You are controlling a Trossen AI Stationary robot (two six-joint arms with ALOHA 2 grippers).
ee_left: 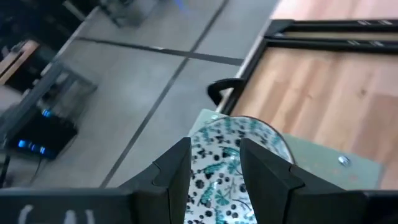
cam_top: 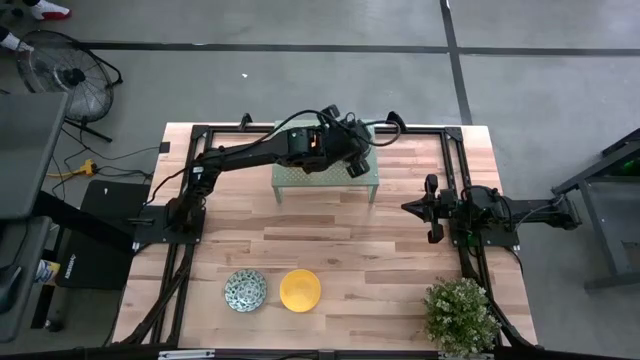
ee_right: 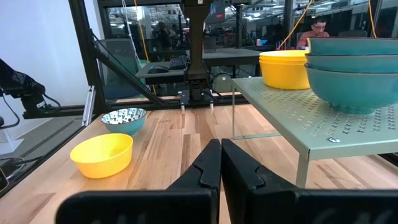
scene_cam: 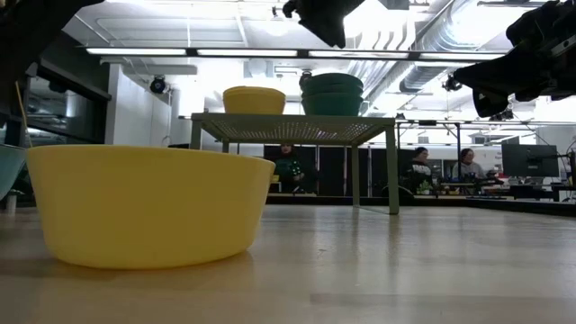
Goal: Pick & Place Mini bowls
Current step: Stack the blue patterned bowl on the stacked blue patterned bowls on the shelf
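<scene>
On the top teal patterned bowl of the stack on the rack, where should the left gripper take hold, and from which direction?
Probably the rim, from straight above. The top teal-outside, blue-green patterned bowl sits upright and nested in the stack on the pale green perforated metal rack, so only its thin wall is free. The left gripper, open, hovers over it; one finger inside and one outside looks most workable.

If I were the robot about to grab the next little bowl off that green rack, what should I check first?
1. Left gripper is over the rack: ok.
2. Its fingers are apart above the patterned bowl: ok.
3. Fingers low enough to grip the rim: cannot tell.
4. Bowls already on the table, the yellow bowl and the patterned one, lie away from the rack: ok.
5. Right gripper parked aside, shut: ok.
</scene>
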